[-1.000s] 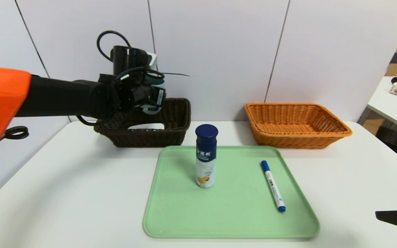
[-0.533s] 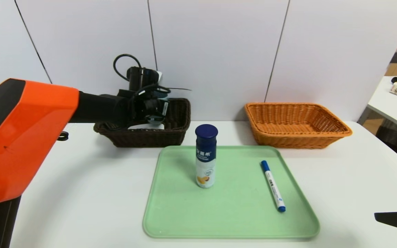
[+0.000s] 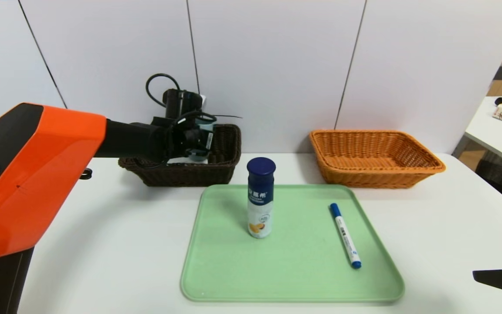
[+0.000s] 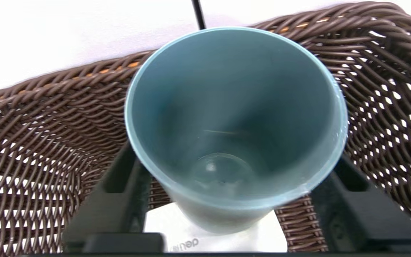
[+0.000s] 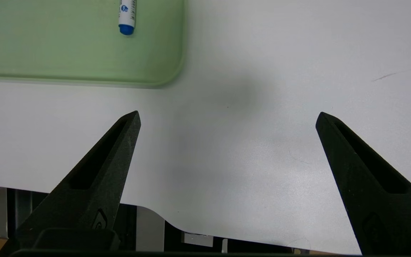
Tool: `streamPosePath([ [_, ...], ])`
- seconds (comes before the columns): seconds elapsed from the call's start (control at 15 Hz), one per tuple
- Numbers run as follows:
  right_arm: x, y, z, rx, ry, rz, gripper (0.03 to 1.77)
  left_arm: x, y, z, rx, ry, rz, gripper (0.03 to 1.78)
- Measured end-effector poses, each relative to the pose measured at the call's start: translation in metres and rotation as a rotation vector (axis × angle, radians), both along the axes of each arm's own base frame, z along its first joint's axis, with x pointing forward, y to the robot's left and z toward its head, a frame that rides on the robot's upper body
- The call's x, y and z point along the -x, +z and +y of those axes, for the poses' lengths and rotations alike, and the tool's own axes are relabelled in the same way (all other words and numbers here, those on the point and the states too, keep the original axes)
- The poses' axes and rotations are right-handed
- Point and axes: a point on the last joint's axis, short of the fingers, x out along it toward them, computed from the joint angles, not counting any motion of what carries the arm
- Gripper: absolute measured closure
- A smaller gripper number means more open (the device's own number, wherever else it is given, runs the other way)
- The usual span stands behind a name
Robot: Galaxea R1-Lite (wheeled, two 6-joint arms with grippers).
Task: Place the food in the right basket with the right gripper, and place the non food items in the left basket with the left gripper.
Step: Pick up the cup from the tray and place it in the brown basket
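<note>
Reckoned from the middle of the green tray (image 3: 292, 270), my left tool (image 3: 198, 148) is between 10 and 11 o'clock, reaching into the dark brown basket (image 3: 185, 174). It stands wide around the grey-blue cup (image 4: 227, 214), with basket weave showing between each side and the cup's lower wall. The rim hides the tips, so I cannot tell whether they touch it. The cup is mouth up above the white case (image 4: 177, 228) lying in that basket; whether its base rests there I cannot tell.

The drink bottle (image 3: 260, 198) stands upright on the tray towards 11 o'clock. The marker pen (image 3: 345, 235) lies on the tray at about 3 o'clock. The orange basket (image 3: 377, 179) sits on the white counter (image 3: 103, 261) between 1 and 2 o'clock. My right tool (image 5: 228, 119) is spread wide, holding nothing, above the counter between 3 and 4 o'clock.
</note>
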Motion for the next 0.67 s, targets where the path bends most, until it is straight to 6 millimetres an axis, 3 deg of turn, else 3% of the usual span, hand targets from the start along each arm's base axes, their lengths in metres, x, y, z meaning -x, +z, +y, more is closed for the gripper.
streamPosePath([
  [0.33,0.001,0.0,0.0,0.0,-0.002,-0.004,0.1,0.01,0.011,0.003,0.005,-0.001,-0.009,0.31],
  [0.67,0.003,0.003,0.0,-0.004,0.004,-0.02,0.1,0.048,0.049,0.014,0.041,-0.001,-0.049,0.22],
])
